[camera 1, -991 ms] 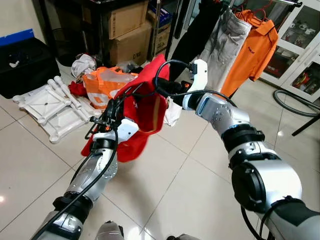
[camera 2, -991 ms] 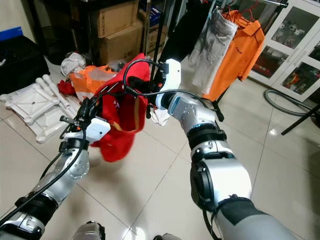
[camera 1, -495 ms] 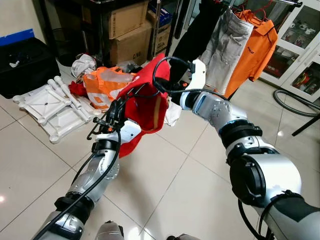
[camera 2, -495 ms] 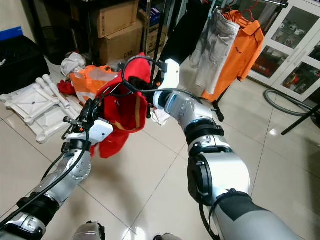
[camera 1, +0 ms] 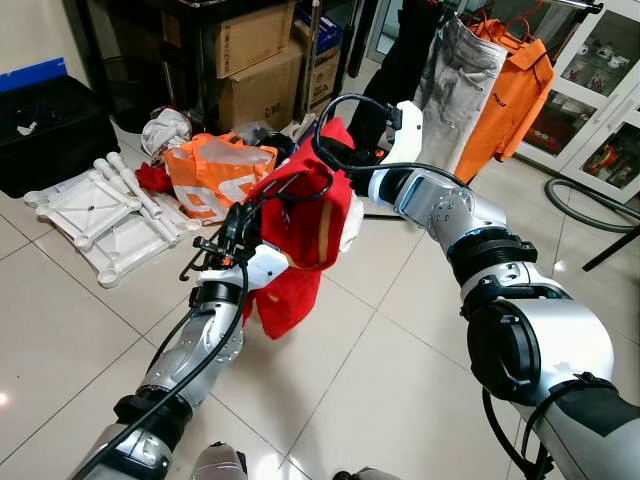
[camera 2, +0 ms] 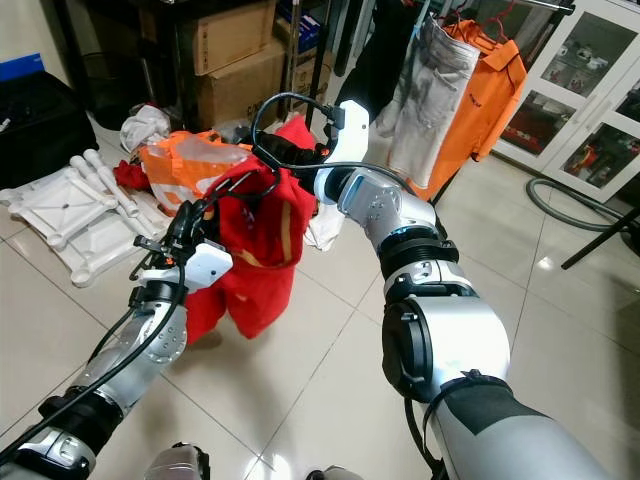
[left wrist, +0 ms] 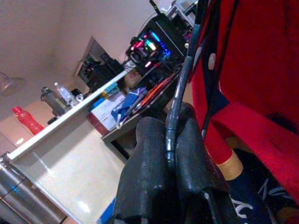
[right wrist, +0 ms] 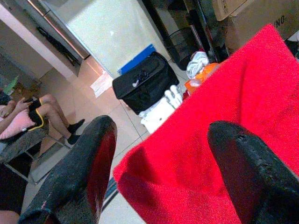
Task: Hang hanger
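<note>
- At frame centre, above the tiled floor [camera 1: 380, 380]: red garment [camera 1: 305, 215] draped on a thin black wire hanger [left wrist: 180, 100], held up between both arms.
- Left end effector [left wrist: 170, 154] pinched fully closed on the hanger wire, no gap between the black fingers, as seen in the left wrist view.
- Right end effector [right wrist: 161, 161] at about 1 o'clock from the left one, fingers spread wide with red cloth lying between them; no firm clamp visible.
- Likely handling: hanger light, springy and thin, prone to twist in a pinch; garment soft, limp, swinging freely, shifting the balance. Best hold probably the bare wire near the hook, not the cloth.
- Clothes rail [camera 1: 560, 5] at 1 o'clock, already carrying an orange shirt [camera 1: 515, 85], grey trousers [camera 1: 455, 75] and a dark garment; little free rail between them.
- Clutter at 10 to 11 o'clock: orange bag [camera 1: 215, 170], white plastic frame [camera 1: 95, 205], cardboard boxes [camera 1: 255, 60].
- Open floor at 5 o'clock; hose [camera 1: 590, 205] at 3 o'clock.
</note>
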`<state>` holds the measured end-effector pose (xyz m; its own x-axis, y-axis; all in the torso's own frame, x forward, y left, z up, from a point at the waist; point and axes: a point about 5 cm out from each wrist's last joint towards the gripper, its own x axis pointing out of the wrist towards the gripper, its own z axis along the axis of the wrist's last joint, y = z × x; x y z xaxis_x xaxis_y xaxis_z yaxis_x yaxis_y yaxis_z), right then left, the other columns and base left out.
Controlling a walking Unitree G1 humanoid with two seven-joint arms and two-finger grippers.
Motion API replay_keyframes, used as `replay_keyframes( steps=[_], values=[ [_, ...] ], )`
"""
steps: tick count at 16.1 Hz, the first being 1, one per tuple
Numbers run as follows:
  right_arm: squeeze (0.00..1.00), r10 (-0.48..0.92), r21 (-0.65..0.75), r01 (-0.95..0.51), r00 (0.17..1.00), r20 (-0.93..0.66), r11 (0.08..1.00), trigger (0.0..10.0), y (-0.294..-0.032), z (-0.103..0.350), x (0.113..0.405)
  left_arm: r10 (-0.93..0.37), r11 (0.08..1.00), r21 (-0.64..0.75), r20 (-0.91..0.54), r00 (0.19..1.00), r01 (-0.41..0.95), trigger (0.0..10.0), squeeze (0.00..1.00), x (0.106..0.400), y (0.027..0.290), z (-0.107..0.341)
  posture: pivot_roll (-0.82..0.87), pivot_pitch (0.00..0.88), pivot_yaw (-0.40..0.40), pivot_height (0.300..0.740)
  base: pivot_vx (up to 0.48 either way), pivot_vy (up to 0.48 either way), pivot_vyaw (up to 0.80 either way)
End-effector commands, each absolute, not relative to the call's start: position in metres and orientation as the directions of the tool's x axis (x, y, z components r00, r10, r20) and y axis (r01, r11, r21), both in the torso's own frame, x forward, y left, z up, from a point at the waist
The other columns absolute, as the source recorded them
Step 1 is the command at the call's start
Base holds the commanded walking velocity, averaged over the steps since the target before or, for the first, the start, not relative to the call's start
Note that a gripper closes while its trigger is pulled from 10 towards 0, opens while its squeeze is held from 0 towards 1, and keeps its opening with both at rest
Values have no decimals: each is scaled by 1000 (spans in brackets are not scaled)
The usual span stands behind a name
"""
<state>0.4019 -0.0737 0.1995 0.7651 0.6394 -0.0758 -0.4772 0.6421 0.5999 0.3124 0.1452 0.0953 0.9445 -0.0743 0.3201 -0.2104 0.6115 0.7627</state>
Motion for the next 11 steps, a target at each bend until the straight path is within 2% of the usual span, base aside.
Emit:
replay_keyframes(
  steps=[1, 5, 7, 11],
  values=[
    [0, 625, 600, -469, 778, -67, 648, 10000, -76, 206, 404, -96, 624, 750, 351, 932, -218, 10000, 0, 312, 136, 100, 111, 66, -156, 740, 0, 0, 0],
    [0, 616, 563, -466, 781, -100, 683, 10000, -67, 201, 404, -107, 624, 752, 354, 929, -214, 10000, 0, 312, 132, 100, 109, 70, -158, 740, 0, 0, 0],
    [0, 570, 512, -434, 809, -140, 742, 10000, -68, 192, 404, -121, 619, 754, 370, 921, -222, 10000, 0, 311, 130, 103, 115, 73, -160, 740, 0, 0, 0],
    [0, 520, 501, -394, 843, -138, 771, 10000, -68, 195, 407, -132, 618, 755, 373, 918, -218, 10000, 0, 309, 127, 103, 120, 75, -162, 740, 0, 0, 0]
  ],
)
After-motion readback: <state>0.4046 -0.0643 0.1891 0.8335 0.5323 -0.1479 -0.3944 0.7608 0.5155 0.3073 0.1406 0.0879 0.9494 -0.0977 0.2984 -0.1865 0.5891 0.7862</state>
